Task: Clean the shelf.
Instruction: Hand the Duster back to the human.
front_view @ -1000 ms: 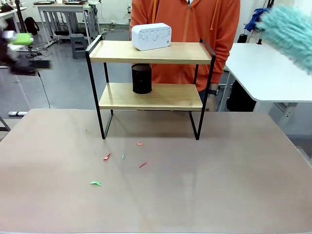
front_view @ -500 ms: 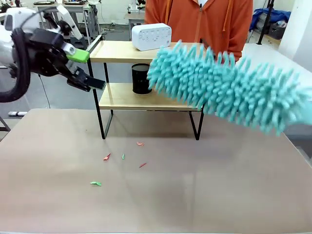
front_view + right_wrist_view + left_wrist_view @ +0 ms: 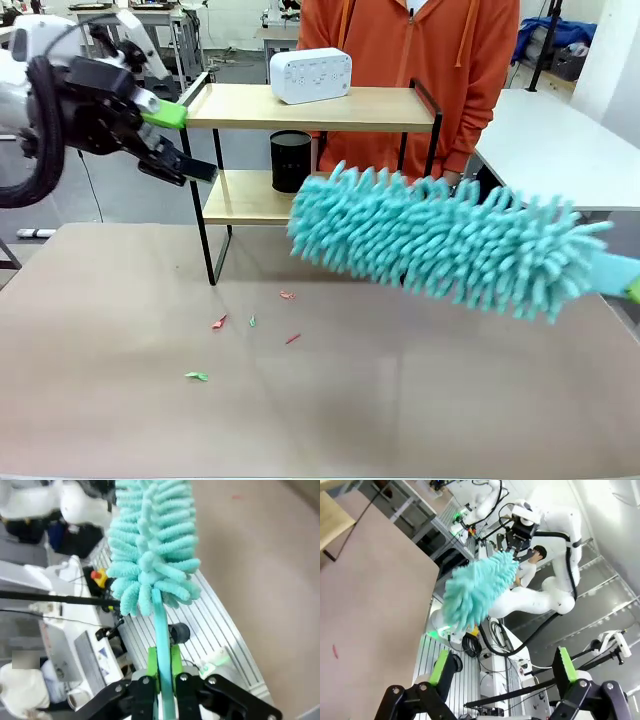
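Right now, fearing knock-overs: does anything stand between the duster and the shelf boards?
Yes. A white box sits midway on the top board, and a black can stands on the lower board beneath it. The duster hovers in front of the lower board.

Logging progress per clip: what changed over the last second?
The turquoise microfibre duster, clamped in the right fingers, swung from the upper right down in front of the black-framed two-tier wooden shelf. The open left fingers came in beside its top left corner. White box, black canister and table scraps unchanged.
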`<state>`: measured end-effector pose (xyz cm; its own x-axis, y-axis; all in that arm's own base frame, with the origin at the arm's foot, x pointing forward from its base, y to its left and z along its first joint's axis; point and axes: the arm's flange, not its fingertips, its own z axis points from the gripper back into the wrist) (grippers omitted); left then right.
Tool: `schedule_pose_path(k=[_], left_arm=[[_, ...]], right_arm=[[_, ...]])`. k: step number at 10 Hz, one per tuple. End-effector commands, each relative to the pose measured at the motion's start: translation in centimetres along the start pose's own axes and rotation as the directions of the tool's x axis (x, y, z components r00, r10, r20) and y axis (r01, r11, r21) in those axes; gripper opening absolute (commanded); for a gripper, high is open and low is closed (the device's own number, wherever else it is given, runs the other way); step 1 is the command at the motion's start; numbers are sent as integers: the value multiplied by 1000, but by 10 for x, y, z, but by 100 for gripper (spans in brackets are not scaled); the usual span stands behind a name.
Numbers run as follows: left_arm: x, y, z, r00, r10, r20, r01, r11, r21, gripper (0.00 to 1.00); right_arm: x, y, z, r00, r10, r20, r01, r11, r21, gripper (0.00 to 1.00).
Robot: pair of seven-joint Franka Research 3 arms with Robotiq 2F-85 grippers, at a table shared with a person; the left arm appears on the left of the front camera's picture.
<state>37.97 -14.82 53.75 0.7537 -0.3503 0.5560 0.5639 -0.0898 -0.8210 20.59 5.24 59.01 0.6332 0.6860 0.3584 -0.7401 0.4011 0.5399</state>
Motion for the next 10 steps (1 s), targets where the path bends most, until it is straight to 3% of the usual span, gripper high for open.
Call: schedule_pose_path(k=[1, 4, 7, 10], left_arm=[[18, 8, -22, 994, 31, -102, -27, 999, 40, 100], [21, 16, -73, 956, -9, -293, 42, 993, 106, 100], [14, 7, -114, 911, -133, -389, 151, 988, 16, 100], [-1, 8, -137, 870, -156, -467, 162, 986, -27, 100]], right_arm=[[44, 1, -3, 984, 108, -142, -98, 992, 74, 12], [84, 11, -36, 936, 182, -302, -151, 981, 124, 12], [92, 3, -43, 947, 179, -267, -138, 977, 163, 12], [90, -8, -34, 976, 150, -160, -118, 975, 190, 12]])
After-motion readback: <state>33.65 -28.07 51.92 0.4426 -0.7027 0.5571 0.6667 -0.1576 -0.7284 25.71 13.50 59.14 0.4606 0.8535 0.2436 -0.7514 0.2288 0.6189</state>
